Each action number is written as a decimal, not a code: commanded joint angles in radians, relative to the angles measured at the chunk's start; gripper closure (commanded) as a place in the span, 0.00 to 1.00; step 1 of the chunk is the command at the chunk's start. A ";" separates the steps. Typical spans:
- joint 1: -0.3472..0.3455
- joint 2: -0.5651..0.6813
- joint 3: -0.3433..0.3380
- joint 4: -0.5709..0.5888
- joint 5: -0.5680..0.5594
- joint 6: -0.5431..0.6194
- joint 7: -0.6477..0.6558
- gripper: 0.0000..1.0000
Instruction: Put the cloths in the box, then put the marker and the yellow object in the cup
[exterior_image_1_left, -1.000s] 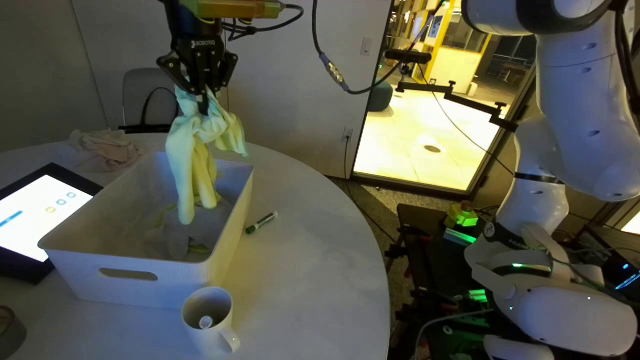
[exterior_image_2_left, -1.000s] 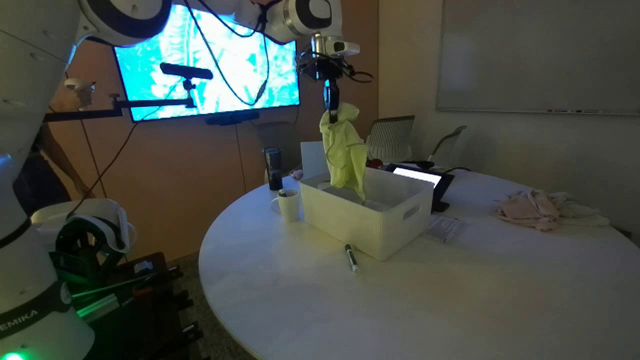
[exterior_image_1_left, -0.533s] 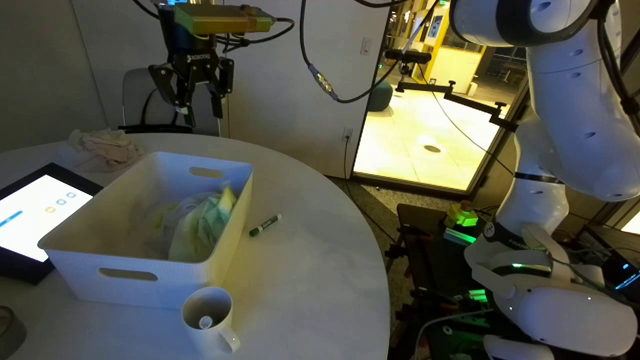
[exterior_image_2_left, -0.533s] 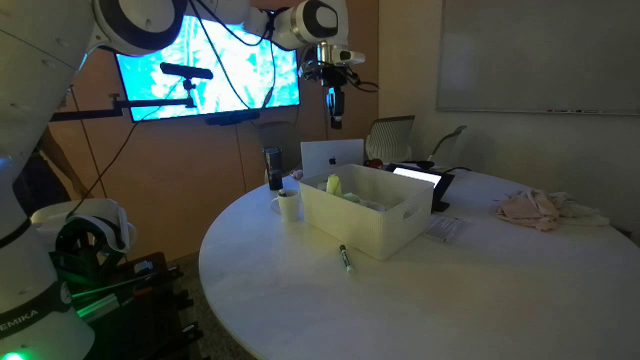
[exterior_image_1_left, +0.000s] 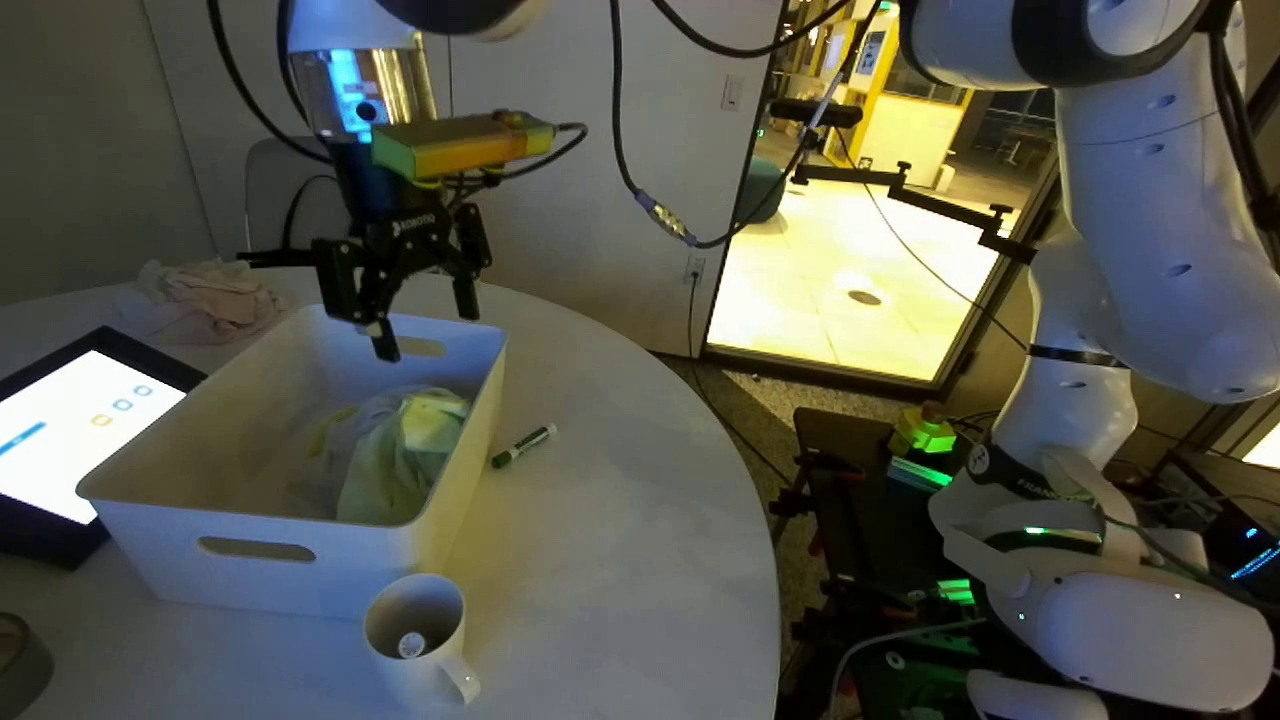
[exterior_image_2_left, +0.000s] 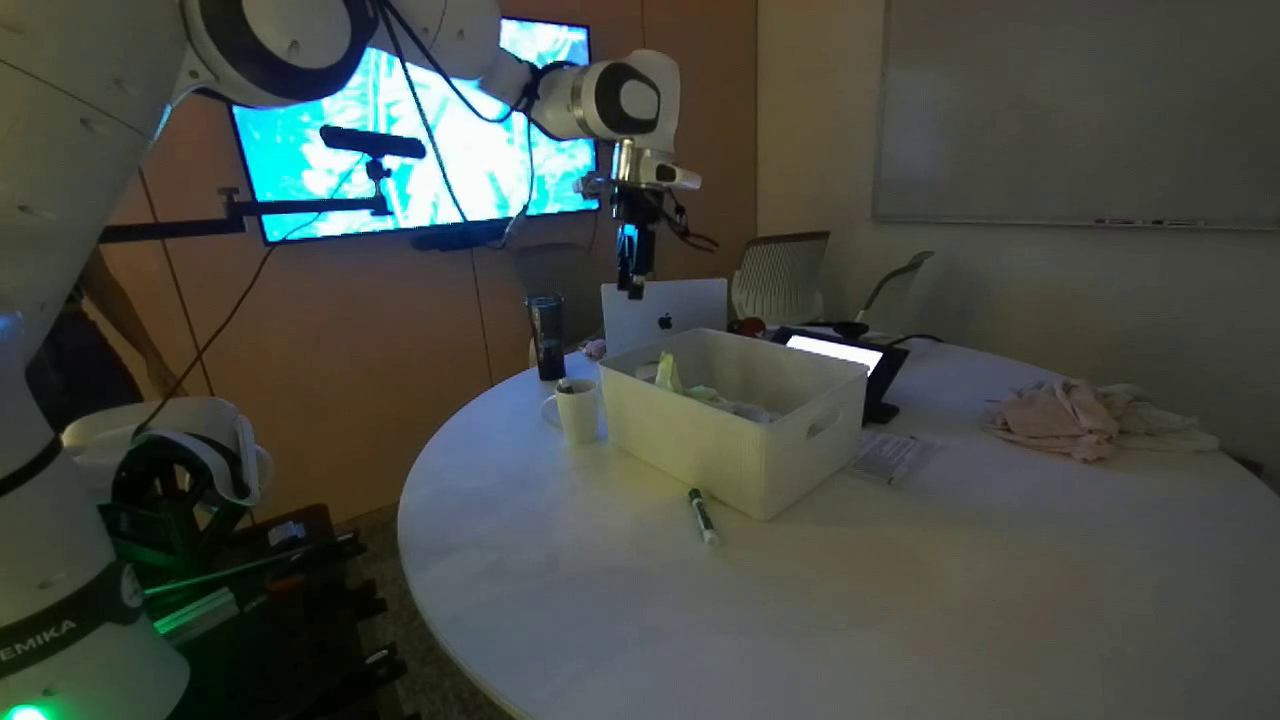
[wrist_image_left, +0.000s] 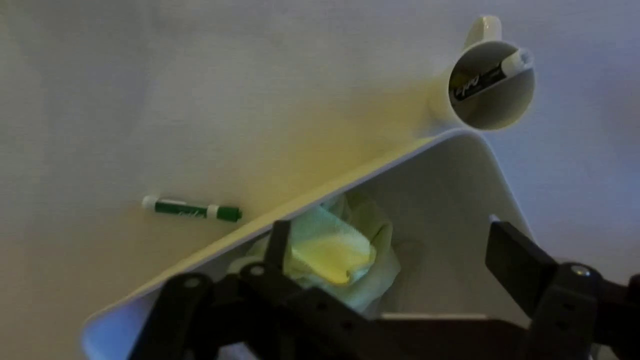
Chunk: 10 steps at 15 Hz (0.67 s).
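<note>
My gripper (exterior_image_1_left: 427, 330) hangs over the far part of the white box (exterior_image_1_left: 255, 585), jaws wide apart and nothing between them. In the wrist view its fingertips frame the box interior. A crumpled pale yellow-green cloth (wrist_image_left: 335, 252) lies inside the box, against the wall nearest the marker; greyish cloth (exterior_image_1_left: 362, 425) shows beside it, partly covered. On the table outside that wall rests the green marker (wrist_image_left: 187, 208). The white cup (exterior_image_2_left: 579, 415) stands by a box corner, a black-and-white pen (wrist_image_left: 492, 76) leaning inside. Whether the dull yellow patch deep in the cup is the yellow object, I cannot tell.
A lit tablet (exterior_image_1_left: 95, 430) stands close along the box's side. Beyond are a beige-pink fabric heap (exterior_image_1_left: 220, 300), a laptop (exterior_image_2_left: 685, 305) and a dark tumbler (exterior_image_2_left: 547, 340). A tape roll (exterior_image_1_left: 22, 660) sits near the table's edge.
A second ago my gripper held the pale yellow-green cloth above the box. It has let go, and the cloth has dropped inside. The opened gripper then came lower.
</note>
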<state>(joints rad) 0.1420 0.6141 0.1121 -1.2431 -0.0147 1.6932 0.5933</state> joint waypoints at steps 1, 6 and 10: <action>0.001 -0.088 -0.003 -0.244 0.117 0.150 -0.051 0.00; -0.007 -0.158 -0.007 -0.509 0.270 0.330 -0.078 0.00; -0.040 -0.240 -0.012 -0.722 0.424 0.442 -0.101 0.00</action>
<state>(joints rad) 0.1296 0.4882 0.1034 -1.7709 0.2996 2.0460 0.5278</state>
